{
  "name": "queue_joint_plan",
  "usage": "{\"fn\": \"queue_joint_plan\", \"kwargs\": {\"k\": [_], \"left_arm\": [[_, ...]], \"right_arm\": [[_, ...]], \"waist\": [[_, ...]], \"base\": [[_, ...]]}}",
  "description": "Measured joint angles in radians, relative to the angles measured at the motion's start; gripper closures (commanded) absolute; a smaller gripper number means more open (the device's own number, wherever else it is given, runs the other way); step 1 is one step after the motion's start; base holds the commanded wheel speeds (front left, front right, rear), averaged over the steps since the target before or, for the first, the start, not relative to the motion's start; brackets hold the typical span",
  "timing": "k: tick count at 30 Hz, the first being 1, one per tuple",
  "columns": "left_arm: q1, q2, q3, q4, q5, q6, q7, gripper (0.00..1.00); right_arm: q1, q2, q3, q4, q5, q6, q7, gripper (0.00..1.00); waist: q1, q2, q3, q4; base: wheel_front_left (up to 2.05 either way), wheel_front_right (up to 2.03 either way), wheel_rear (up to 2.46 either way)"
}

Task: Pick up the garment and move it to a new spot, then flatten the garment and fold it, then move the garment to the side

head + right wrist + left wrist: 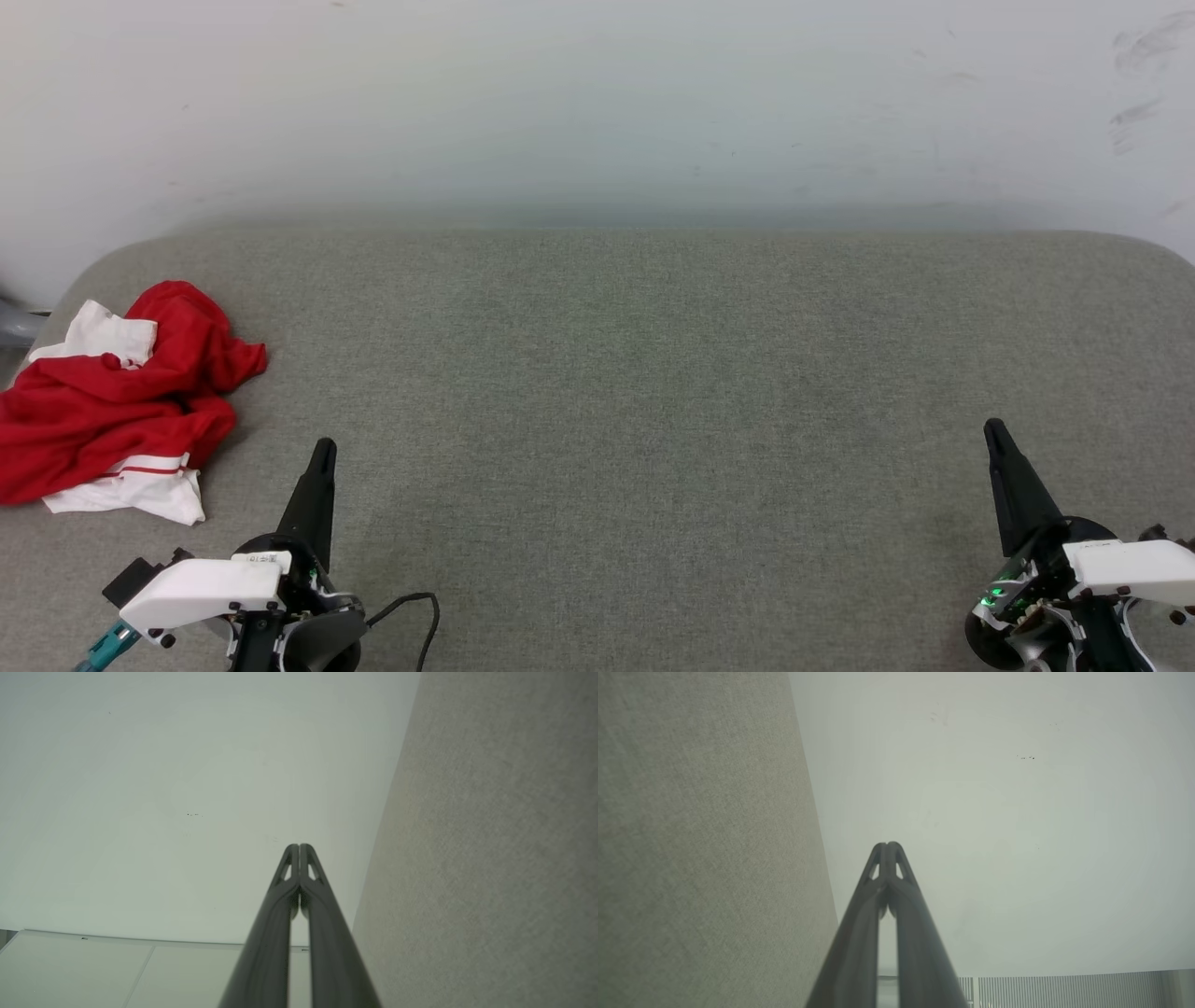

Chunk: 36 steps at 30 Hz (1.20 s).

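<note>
The garment (112, 401), a red T-shirt with white sleeves and striped trim, lies crumpled at the far left edge of the grey fabric surface (635, 392). My left gripper (323, 450) hovers at the lower left, just right of the garment and apart from it, shut with nothing in it. In the left wrist view its fingertips (887, 845) meet against the pale wall. At the lower right, far from the garment, my right gripper (993, 429) is shut and holds nothing. The right wrist view shows its fingertips (299, 846) pressed together.
A white wall (597, 103) rises directly behind the grey surface. The surface has rounded back corners and runs wide between the two grippers. A black cable (420, 607) loops near my left wrist. A grey object (14, 327) pokes in at the far left edge.
</note>
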Motion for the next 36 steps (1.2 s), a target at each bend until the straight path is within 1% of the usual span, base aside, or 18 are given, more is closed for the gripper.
{"fn": "queue_joint_plan", "kwargs": {"k": [36], "left_arm": [[0.0,0.0,0.0,0.0,0.0,0.0,0.0,1.0]], "right_arm": [[0.0,0.0,0.0,0.0,0.0,0.0,0.0,1.0]], "waist": [[0.0,0.0,0.0,0.0]], "base": [[0.0,0.0,0.0]]}}
